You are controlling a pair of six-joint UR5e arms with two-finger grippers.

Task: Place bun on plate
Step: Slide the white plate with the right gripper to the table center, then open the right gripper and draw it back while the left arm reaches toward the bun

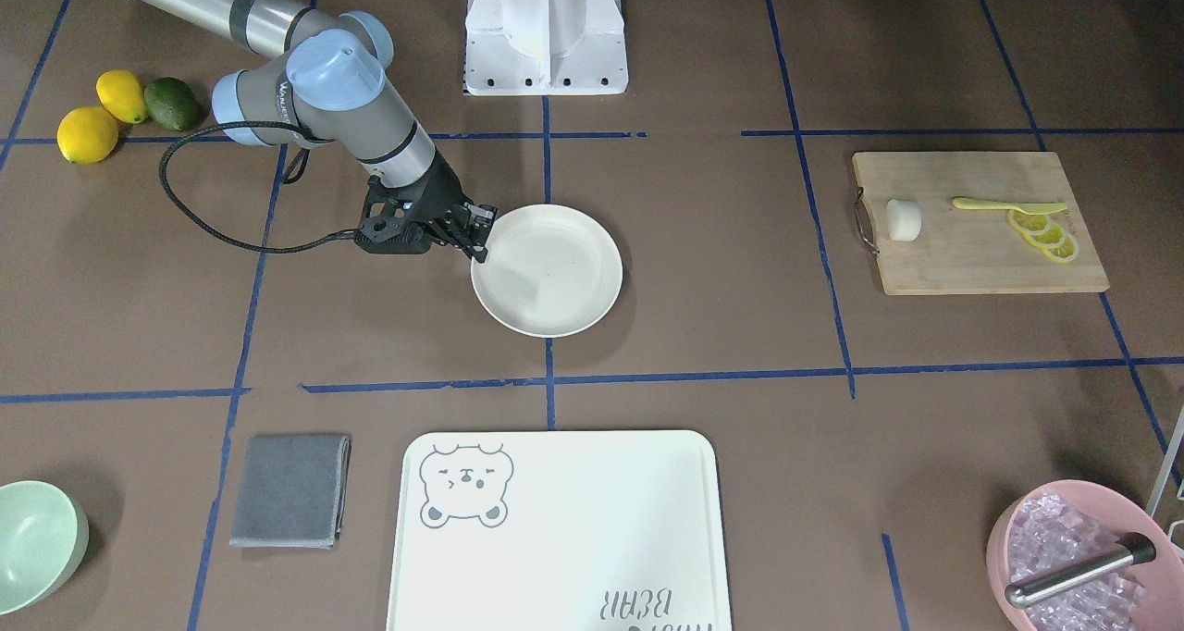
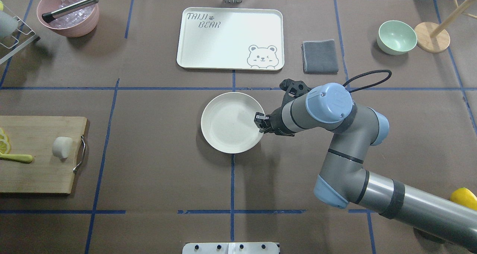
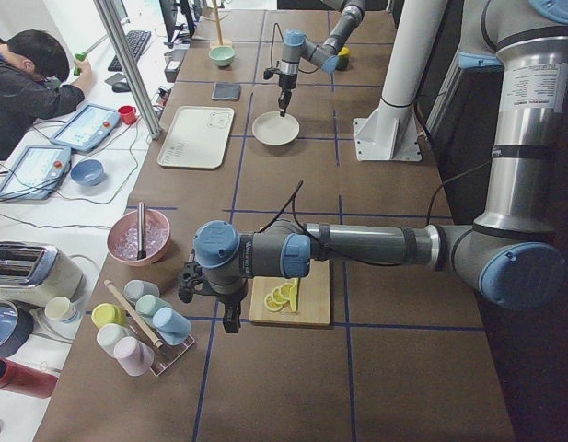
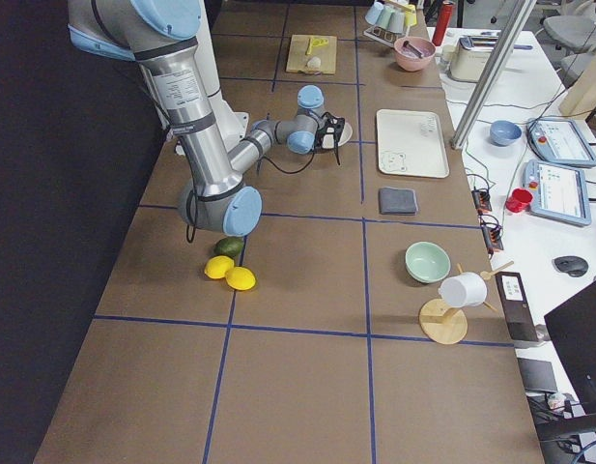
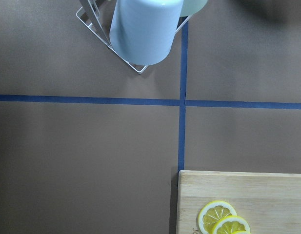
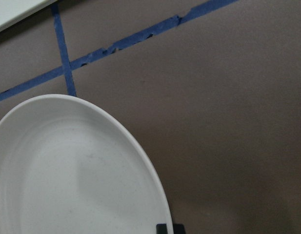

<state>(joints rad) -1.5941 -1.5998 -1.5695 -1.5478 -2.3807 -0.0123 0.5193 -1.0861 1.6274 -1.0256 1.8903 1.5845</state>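
The bun (image 2: 62, 147) lies on the cutting board (image 2: 37, 172) at the overhead view's left edge, well apart from the bare plate (image 2: 227, 129) at centre. The right gripper (image 2: 259, 122) sits at the plate's right rim; it pinches the rim. The left gripper (image 3: 230, 315) hangs beside the board, and its state cannot be told. Picking up and placing the bun both appear left to do.

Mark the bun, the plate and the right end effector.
bun (image 1: 904, 219): front-facing view, middle of its white top.
plate (image 1: 555, 279): front-facing view, bare centre.
right end effector (image 1: 481, 250): front-facing view, between the fingertips at the plate's rim.
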